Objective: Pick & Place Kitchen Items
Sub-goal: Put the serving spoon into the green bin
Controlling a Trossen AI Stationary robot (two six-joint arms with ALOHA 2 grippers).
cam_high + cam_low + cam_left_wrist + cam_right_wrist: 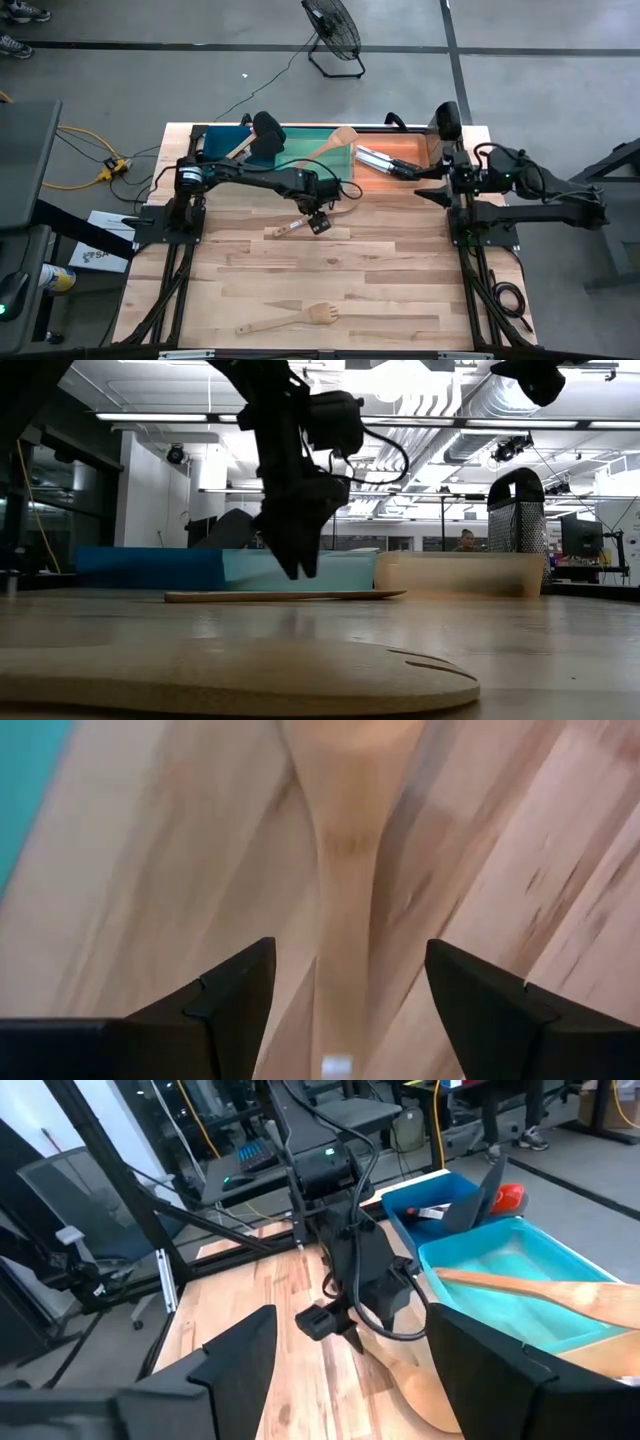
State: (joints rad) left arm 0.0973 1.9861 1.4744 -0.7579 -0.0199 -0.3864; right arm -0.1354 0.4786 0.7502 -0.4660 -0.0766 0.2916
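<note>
Left gripper point(318, 222) poised low over a pale wooden spatula point(290, 228) lying flat near the middle of the table point(380, 290), just in front of the green bin point(300, 150). Fingers point(230, 1000) spread wide, straddling the handle, nothing gripped yet. Judged light, rigid, smooth and thin, lying flush on the boards; likely to skid or pivot if pinched off-centre. Best taken across the narrow handle, near mid-length, pads square to the edges. Wooden fork point(290, 317) lying near the front edge, well apart. Further utensils already in the bins. Right gripper point(425, 170) parked over the orange bin point(400, 150), fingers point(240, 1350) apart, empty
</note>
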